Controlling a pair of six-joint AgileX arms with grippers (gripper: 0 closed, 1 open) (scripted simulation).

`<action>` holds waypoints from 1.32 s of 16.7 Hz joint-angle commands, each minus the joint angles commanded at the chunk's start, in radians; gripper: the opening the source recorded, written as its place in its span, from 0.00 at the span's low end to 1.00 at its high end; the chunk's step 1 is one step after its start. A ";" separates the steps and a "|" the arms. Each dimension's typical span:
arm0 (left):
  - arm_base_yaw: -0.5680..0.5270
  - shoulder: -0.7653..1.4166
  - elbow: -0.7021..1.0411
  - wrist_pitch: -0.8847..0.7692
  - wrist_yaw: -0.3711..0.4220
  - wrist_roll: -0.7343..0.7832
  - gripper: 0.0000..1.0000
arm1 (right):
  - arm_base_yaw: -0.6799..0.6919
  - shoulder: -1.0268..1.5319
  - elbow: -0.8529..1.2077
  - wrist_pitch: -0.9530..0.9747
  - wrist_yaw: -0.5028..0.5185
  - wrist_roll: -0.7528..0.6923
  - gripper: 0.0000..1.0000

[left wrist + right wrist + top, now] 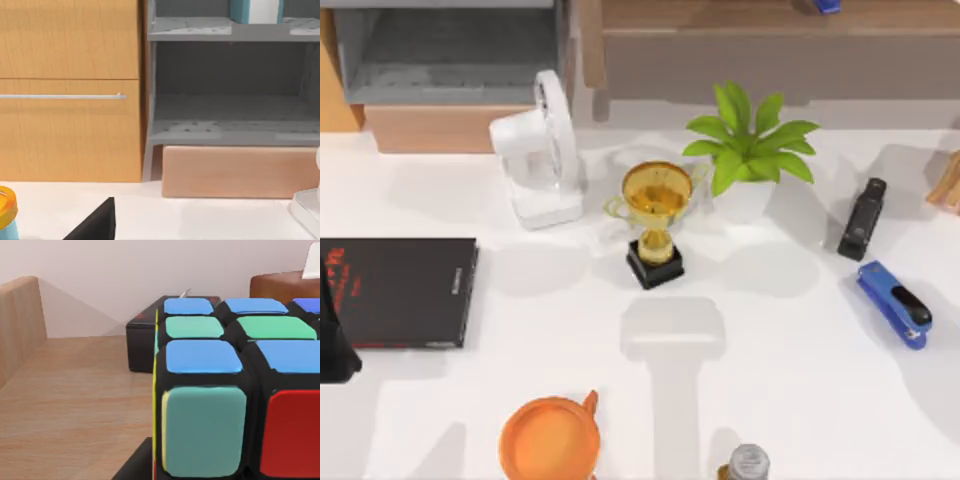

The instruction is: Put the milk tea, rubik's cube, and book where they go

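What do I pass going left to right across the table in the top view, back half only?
Black book → white fan → gold trophy → potted plant → black stapler → blue stapler.

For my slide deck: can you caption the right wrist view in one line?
Close-up of the rubik's cube held in my right gripper in front of a wooden surface, a black box behind it.
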 joint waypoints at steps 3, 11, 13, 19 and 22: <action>0.000 0.000 0.000 0.000 0.000 0.000 1.00 | -0.076 0.068 0.122 -0.018 -0.004 0.058 0.00; 0.000 0.000 0.000 0.000 0.000 0.000 1.00 | -0.116 0.336 0.462 -0.109 -0.096 0.004 0.00; 0.000 0.000 0.000 0.000 0.000 0.000 1.00 | -0.101 0.371 0.480 -0.126 -0.110 -0.025 0.00; 0.000 0.000 0.000 0.000 0.000 0.000 1.00 | -0.100 0.377 0.484 -0.131 -0.111 -0.031 0.08; 0.000 0.000 0.000 0.000 0.000 0.000 1.00 | -0.100 0.377 0.484 -0.131 -0.111 -0.031 0.30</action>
